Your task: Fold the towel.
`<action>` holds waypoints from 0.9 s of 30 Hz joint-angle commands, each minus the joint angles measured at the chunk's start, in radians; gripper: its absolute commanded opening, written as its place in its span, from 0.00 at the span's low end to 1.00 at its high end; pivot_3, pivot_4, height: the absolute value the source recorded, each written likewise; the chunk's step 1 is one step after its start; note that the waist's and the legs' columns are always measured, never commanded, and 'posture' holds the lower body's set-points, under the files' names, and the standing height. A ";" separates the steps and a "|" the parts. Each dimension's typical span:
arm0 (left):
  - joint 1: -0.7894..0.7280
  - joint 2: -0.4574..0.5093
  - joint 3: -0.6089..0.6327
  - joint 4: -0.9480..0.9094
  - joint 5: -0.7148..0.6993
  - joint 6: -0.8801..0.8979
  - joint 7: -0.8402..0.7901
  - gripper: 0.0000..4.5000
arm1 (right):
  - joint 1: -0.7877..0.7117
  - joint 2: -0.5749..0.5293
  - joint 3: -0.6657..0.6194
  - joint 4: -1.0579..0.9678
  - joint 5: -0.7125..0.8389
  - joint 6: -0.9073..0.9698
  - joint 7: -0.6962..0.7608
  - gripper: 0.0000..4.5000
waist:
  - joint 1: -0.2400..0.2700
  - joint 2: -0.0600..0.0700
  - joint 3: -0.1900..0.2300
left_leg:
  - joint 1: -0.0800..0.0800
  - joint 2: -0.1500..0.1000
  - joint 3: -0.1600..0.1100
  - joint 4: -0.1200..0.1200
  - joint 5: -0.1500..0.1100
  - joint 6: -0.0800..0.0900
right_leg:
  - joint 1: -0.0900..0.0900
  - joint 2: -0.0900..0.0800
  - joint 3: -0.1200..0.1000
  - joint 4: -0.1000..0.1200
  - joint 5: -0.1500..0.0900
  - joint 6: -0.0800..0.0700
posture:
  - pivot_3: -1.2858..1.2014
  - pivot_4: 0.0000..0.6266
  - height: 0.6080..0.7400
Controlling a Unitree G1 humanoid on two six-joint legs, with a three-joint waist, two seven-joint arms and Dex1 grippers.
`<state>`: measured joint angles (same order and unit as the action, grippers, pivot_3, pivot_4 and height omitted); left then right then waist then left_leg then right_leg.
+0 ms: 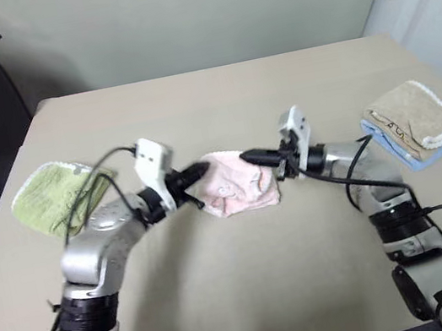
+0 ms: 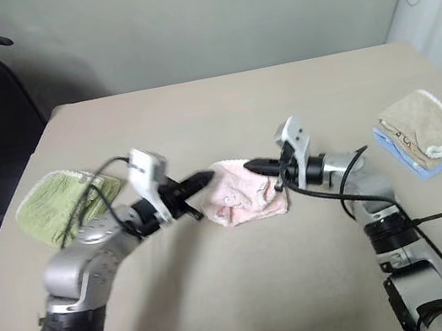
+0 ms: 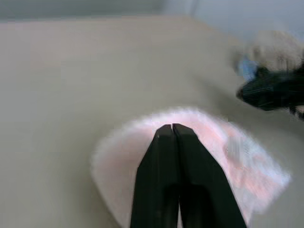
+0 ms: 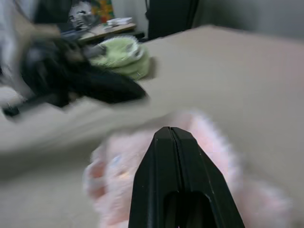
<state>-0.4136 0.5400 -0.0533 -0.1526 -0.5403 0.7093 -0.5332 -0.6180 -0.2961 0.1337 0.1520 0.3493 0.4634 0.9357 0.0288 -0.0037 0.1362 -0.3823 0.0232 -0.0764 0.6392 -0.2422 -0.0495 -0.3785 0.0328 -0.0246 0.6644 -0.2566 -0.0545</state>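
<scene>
Left eye view – the towel [image 1: 237, 184] lies bunched mid-bench [image 1: 253, 297] between the left gripper [image 1: 205, 169] and right gripper [image 1: 247, 157], both closed, holding nothing.

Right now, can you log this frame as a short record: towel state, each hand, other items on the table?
towel: pink towel bunched in a small heap at table centre, not neatly folded
left hand: shut, tip at the towel's left edge; no cloth seen between its fingers
right hand: shut, tip over the towel's upper right edge
other items: green towel at left; beige towel on a blue cloth at right
surface: beige table
</scene>
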 commanded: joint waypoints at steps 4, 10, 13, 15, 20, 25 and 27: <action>0.019 -0.039 -0.105 0.190 0.172 -0.097 -0.025 0.00 | 0.012 0.033 0.079 0.217 -0.139 -0.095 -0.072 0.00 | 0.003 0.001 -0.001 | -0.001 0.000 0.000 0.000 0.000 0.000 | -0.001 0.000 0.000 0.001 0.000 0.000 | 0.52 0.24 1.00; 0.050 -0.096 0.052 0.094 0.047 -0.082 -0.036 0.00 | 0.018 0.003 0.027 0.135 -0.097 -0.095 -0.039 0.00 | 0.002 0.000 -0.004 | 0.010 0.000 0.000 -0.001 -0.004 0.006 | 0.011 0.000 0.000 -0.001 0.000 0.000 | 0.52 0.24 1.00; 0.060 -0.133 0.239 -0.009 -0.152 -0.003 -0.005 0.00 | 0.017 -0.030 -0.023 0.034 -0.031 -0.054 -0.015 0.00 | 0.002 -0.001 -0.003 | 0.006 0.000 0.000 0.000 -0.003 0.004 | 0.008 0.000 0.000 -0.002 0.000 0.000 | 0.52 0.24 1.00; 0.063 -0.129 0.356 -0.034 -0.265 0.062 0.040 0.00 | 0.009 -0.054 -0.057 -0.016 0.003 -0.028 -0.011 0.00 | 0.002 -0.001 -0.003 | 0.000 0.000 0.000 0.000 -0.002 0.002 | 0.002 0.000 -0.001 -0.002 0.000 0.000 | 0.52 0.24 1.00; 0.073 -0.060 0.505 0.001 -0.440 0.244 0.106 0.21 | -0.031 -0.089 -0.108 -0.040 0.029 -0.017 -0.021 0.00 | -0.002 -0.001 -0.003 | 0.000 0.000 0.002 -0.002 -0.001 0.000 | 0.002 0.000 0.000 -0.003 0.000 0.000 | 0.52 0.24 1.00; 0.062 -0.040 0.500 0.092 -0.516 0.390 0.126 0.61 | -0.081 -0.085 -0.117 0.025 0.007 -0.063 -0.033 0.00 | -0.001 -0.001 -0.003 | 0.001 0.000 0.001 -0.001 -0.001 0.000 | 0.002 0.000 0.000 -0.002 0.000 0.000 | 0.52 0.24 1.00; 0.054 -0.048 0.471 0.125 -0.510 0.425 0.131 0.76 | -0.088 -0.081 -0.112 0.038 0.005 -0.074 -0.034 0.00 | 0.002 -0.001 -0.003 | 0.001 0.000 0.001 0.000 -0.001 0.000 | 0.002 0.000 0.000 -0.002 0.000 0.001 | 0.52 0.24 1.00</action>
<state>-0.3433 0.4911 0.4336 -0.0335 -1.0298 1.1000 -0.4058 -0.6897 -0.3773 0.0380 0.1951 0.3515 0.4162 0.9044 0.0311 -0.0046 0.1332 -0.3816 0.0232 -0.0759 0.6389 -0.2431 -0.0490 -0.3765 0.0329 -0.0249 0.6625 -0.2562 -0.0540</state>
